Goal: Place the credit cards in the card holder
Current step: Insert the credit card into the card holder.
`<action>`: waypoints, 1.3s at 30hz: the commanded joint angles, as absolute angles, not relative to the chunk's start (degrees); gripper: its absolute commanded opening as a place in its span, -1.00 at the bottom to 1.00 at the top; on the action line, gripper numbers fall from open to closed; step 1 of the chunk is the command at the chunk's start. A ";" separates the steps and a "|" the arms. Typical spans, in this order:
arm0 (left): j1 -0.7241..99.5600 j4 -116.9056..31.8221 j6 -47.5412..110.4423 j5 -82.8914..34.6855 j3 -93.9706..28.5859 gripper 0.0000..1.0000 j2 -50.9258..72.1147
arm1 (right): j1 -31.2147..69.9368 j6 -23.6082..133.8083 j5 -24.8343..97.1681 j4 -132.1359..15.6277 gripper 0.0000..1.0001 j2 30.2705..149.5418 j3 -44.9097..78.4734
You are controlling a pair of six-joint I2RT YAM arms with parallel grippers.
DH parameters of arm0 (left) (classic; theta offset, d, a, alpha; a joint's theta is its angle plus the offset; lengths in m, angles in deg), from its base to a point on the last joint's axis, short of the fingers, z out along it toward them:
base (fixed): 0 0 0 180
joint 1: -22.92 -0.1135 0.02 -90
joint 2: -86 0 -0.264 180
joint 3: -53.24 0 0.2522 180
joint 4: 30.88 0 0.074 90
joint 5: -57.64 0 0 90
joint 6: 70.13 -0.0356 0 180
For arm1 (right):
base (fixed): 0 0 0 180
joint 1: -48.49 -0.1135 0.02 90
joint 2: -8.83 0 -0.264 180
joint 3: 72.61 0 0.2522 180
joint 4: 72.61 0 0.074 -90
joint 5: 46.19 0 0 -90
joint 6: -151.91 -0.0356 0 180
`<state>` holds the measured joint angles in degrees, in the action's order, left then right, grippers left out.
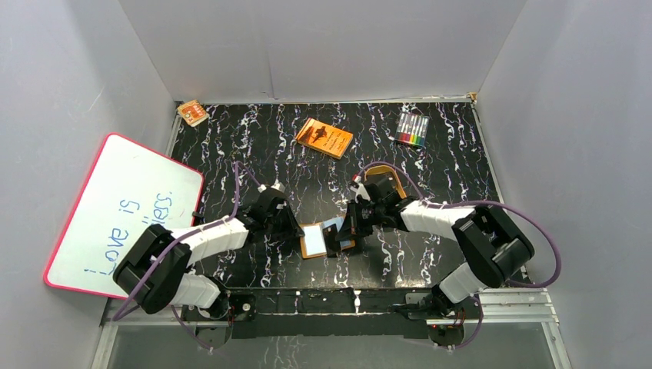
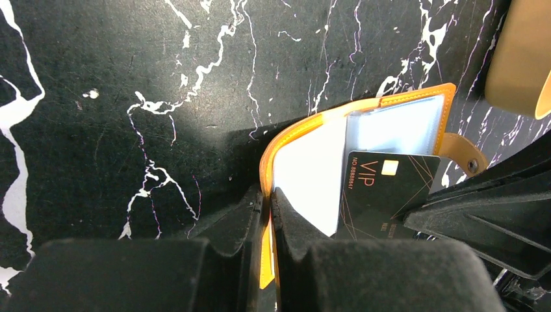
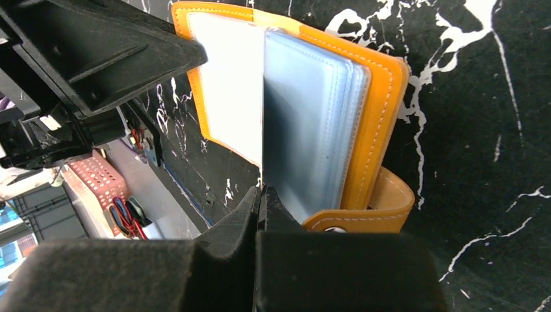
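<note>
Top external: your card holder lies open on the worktop, between left claw and right claw.

Left wrist: the left claw is clamped on the floppy orange cover. The black VIP credit card rests against the pale sleeves.

Right wrist: the right claw pinches that card's edge. It looks stiff and slick, so grip it there and feed it in straight.

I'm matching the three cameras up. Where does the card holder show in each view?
Top external: holder just below centre, open.
Left wrist: holder right of centre, open.
Right wrist: holder upper middle, pockets showing.
Shared landmark: its snap tab, at its right edge in the left wrist view and at its lower right in the right wrist view.
</note>
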<state>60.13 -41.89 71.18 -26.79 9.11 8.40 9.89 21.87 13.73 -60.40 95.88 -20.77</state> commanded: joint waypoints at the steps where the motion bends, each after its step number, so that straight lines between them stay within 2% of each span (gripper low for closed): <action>1: 60.09 -42.80 69.67 -27.95 7.14 -0.88 7.55 | 10.50 24.05 14.71 -61.30 -1.00 96.99 -17.34; 39: 60.06 -42.16 70.04 -26.85 7.50 -0.89 6.48 | 10.76 20.97 17.03 -64.45 -1.00 104.18 -16.34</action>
<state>60.13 -41.60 70.66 -26.62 8.21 6.91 10.60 21.32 15.16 -62.73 102.62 -17.36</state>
